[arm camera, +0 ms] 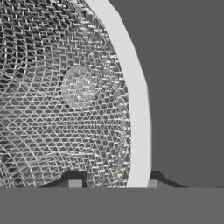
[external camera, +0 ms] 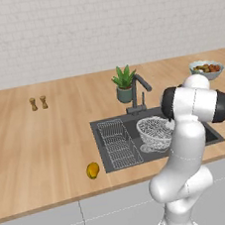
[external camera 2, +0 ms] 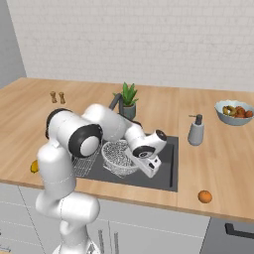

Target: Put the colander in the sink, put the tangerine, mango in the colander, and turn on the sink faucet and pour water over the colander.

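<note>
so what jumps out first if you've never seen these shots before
The white arm bends down over the dark sink, its gripper shut on the rim of the wire-mesh colander in the basin. Next the loose fruit: a mango on the counter left of the sink, and a tangerine near the front edge to its right.
</note>
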You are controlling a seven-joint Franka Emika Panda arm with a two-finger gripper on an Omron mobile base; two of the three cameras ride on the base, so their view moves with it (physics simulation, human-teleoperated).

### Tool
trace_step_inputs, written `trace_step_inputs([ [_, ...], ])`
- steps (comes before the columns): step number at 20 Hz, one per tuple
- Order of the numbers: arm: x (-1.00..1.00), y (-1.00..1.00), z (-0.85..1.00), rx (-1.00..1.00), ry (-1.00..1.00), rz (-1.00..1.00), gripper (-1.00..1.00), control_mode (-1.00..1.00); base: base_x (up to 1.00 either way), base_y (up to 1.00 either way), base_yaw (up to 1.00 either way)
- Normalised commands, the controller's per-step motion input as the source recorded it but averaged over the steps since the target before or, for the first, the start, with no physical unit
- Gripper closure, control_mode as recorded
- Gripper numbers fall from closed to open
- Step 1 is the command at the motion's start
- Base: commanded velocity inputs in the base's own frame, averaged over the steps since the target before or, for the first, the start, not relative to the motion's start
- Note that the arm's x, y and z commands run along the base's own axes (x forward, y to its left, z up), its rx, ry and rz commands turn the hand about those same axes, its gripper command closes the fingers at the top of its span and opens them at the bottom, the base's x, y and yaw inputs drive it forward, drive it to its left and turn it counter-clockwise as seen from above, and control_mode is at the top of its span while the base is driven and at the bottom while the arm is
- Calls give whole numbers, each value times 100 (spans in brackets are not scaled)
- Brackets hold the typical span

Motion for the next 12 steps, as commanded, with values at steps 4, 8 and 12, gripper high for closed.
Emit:
trace_step_inputs([
  [4, 6, 44, -4, 0, 5, -18, 100, -100, 0, 0, 0],
  [8, 0, 53, -24, -2, 5, -21, 100, -100, 0, 0, 0],
  [12, 0, 21, -54, -4, 5, -18, 100, -100, 0, 0, 0],
])
